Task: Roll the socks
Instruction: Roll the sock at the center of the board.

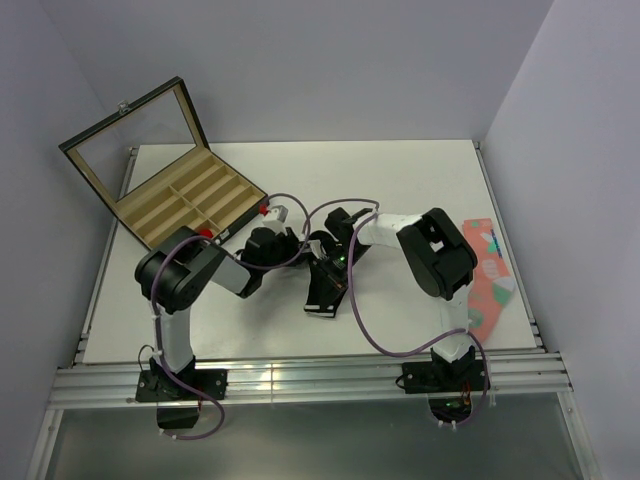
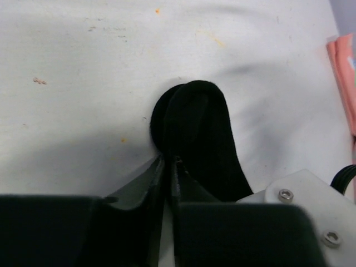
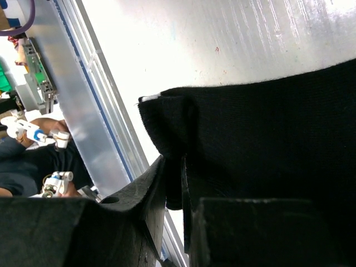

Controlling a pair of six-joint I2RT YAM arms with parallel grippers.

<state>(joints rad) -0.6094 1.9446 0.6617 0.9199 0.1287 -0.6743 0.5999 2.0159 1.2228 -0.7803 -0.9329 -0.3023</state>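
Shows black sock (image 1: 325, 288) crumpled near the middle of the counter (image 1: 420, 180), between the two arms. Left fingers (image 2: 164, 167) nearly closed, pinching a folded, rounded end of the sock. Right fingers (image 3: 164, 175) likewise narrowed to a slit, clamping the sock's edge near a corner marked by a thin white line. Red sock (image 1: 265, 210) mostly hidden behind the left arm, inside an open wooden box (image 1: 185, 205) at far left. Pink sock (image 1: 488, 275) along the counter's right edge, well apart from both fingers.
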